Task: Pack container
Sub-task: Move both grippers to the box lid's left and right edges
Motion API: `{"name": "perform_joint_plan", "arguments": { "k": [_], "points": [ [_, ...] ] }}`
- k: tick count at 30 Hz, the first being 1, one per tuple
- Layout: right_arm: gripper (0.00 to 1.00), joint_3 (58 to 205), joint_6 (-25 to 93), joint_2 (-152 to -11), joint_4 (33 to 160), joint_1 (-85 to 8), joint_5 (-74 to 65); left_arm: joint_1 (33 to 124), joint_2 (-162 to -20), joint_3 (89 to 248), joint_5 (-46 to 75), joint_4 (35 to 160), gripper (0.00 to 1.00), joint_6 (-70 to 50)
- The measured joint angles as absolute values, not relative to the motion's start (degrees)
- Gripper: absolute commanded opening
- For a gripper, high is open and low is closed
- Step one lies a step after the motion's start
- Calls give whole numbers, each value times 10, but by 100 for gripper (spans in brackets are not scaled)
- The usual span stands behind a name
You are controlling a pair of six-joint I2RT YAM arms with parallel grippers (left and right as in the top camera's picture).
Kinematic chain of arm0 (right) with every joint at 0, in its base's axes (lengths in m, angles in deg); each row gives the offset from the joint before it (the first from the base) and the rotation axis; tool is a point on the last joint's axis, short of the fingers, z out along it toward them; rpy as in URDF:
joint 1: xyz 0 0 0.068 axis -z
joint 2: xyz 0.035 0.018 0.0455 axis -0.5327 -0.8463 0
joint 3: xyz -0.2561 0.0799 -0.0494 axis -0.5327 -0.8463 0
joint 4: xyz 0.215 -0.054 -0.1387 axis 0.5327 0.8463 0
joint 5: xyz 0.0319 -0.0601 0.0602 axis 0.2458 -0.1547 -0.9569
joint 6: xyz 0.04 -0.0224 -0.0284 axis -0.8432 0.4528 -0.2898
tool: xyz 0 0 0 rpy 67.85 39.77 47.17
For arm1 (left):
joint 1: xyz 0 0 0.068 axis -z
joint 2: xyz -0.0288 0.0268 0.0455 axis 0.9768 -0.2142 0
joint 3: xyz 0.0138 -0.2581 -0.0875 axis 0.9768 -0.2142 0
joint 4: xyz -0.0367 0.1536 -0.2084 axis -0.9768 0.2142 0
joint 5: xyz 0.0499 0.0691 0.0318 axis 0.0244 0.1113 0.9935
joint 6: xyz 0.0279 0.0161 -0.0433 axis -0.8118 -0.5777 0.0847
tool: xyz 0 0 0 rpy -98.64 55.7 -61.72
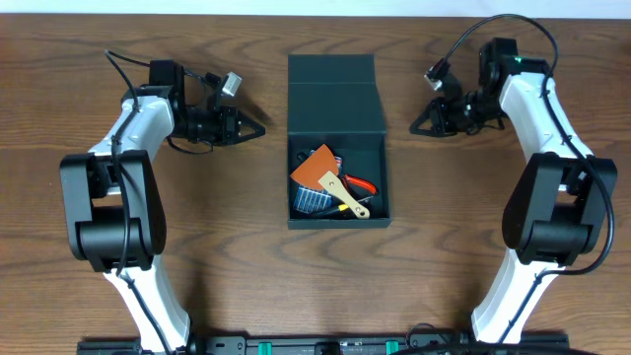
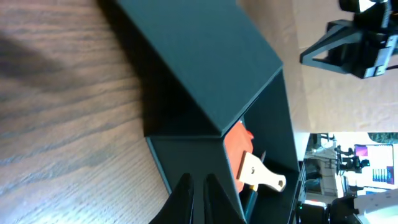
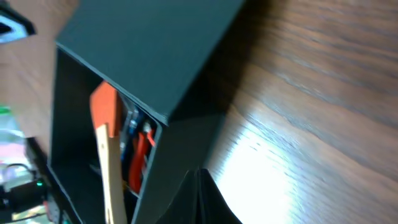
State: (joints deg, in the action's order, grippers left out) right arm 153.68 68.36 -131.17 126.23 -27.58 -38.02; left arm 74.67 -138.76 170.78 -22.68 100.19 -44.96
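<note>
Overhead view shows you a dark wood-grain table (image 1: 99,59) with a pale strip past its far edge; the left wrist view glimpses a blurred room with a lit screen beyond. At the table's middle sits the container (image 1: 338,223), its flap lid (image 1: 332,94) folded back flat. Inside lie an orange scraper (image 1: 320,170) with a wooden handle, red-handled pliers (image 1: 363,183) and a blue item (image 1: 308,203). Packing looks largely done; closing the lid seems to be what is left. Your left claw (image 1: 256,129) and right claw (image 1: 416,128) flank the lid, both pinched closed and empty.
</note>
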Motion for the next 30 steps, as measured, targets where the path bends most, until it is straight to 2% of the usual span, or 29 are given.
{"name": "perform_joint_plan", "arguments": {
  "k": [10,22,30],
  "points": [
    [1,1494,658,-1312,1201,-251,-444,756,-1388,1708,-234,979,6,-449],
    [1,1492,570,-1314,1155,-246,-428,778,-1395,1708,-206,947,6,-430],
    [1,1492,528,-1322,1141,-246,-414,778,-1455,1708,-204,937,6,-418]
  ]
}}
